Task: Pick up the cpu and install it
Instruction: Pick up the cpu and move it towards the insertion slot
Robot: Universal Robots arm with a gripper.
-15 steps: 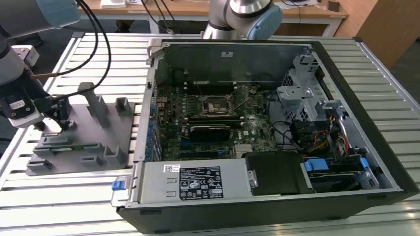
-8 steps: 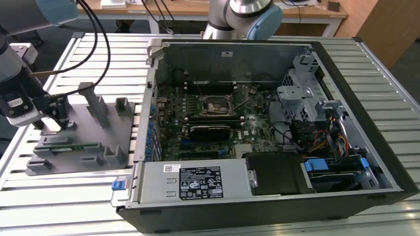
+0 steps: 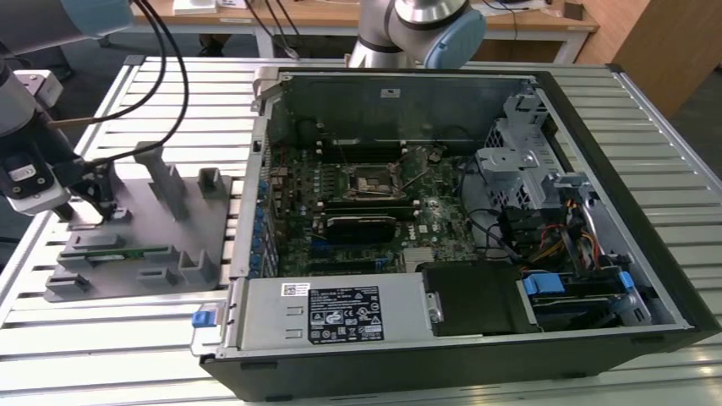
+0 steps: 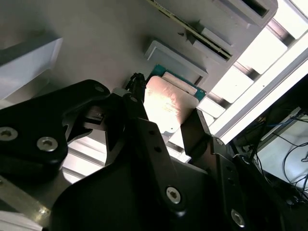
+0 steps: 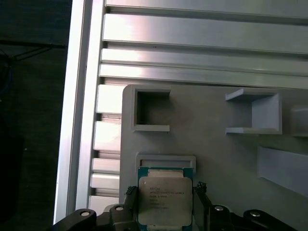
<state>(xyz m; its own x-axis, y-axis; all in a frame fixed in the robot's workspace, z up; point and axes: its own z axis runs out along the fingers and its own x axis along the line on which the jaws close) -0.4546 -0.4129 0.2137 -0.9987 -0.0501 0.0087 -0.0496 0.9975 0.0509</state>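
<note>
The cpu [image 5: 163, 202], a flat square chip with a silver-grey top and a green rim, lies low over the grey fixture tray [image 5: 216, 154] beside a small grey bracket [image 5: 166, 160]. My gripper [image 5: 164, 192] has one black finger against each of its side edges and is shut on it. The second wrist view has the cpu [image 4: 168, 98] glinting between the same fingers of the gripper [image 4: 166, 109]. In the exterior view my gripper [image 3: 88, 207] stands low over the tray [image 3: 169, 216] at the view's left, well apart from the motherboard's socket [image 3: 373, 180] inside the open computer case [image 3: 587, 211].
A green memory stick [image 3: 118, 252] lies in a slot at the tray's front. Upright grey posts [image 3: 158, 173] rise from the tray close to my gripper. The case walls, drive cage [image 3: 519, 161] and cables [image 3: 553, 233] ring the motherboard. Slatted aluminium table [image 3: 101, 338] lies beneath everything.
</note>
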